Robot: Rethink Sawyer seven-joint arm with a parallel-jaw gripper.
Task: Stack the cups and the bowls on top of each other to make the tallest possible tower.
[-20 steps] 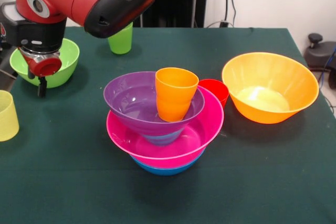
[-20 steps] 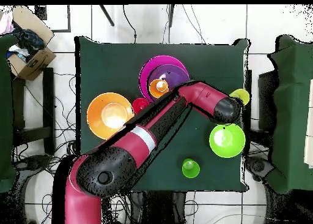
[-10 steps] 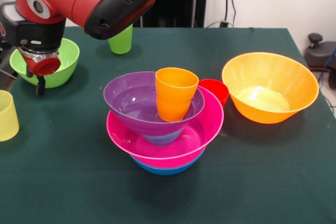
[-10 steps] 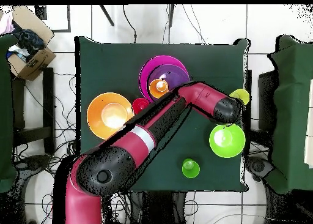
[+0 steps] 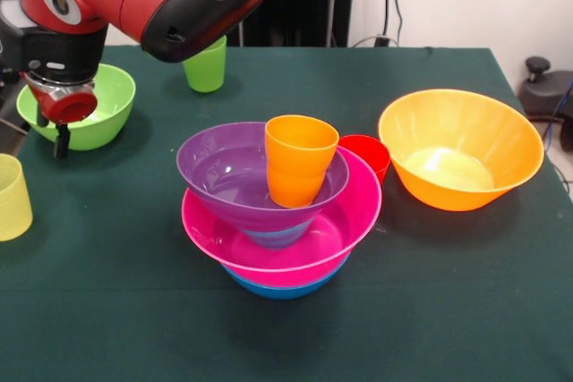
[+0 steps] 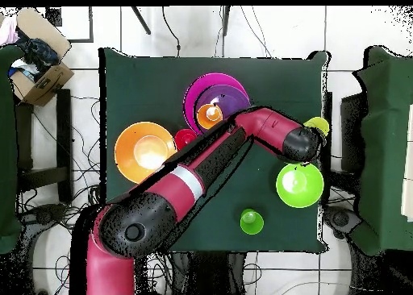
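At the table's [image 5: 448,310] middle stands the tower [image 5: 277,207]: blue bowl [image 5: 279,287] under pink [image 5: 295,261], purple [image 5: 224,176] above, orange cup [image 5: 299,158] inside. At 3 o'clock, an orange bowl [image 5: 461,145]; a red cup [image 5: 369,153] between. The hand [image 5: 61,136] hangs at 10 o'clock beside the green bowl [image 5: 107,100]; I cannot tell its grip.

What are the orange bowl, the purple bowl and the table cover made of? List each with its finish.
Orange bowl: looks like glossy plastic, slightly see-through; light glows through its base.
Purple bowl: looks like smooth, shiny plastic; bright reflections line its thin rim.
Table cover: seems to be dark green cloth, matte; no shine and a soft, faintly uneven surface, though the weave cannot be made out.
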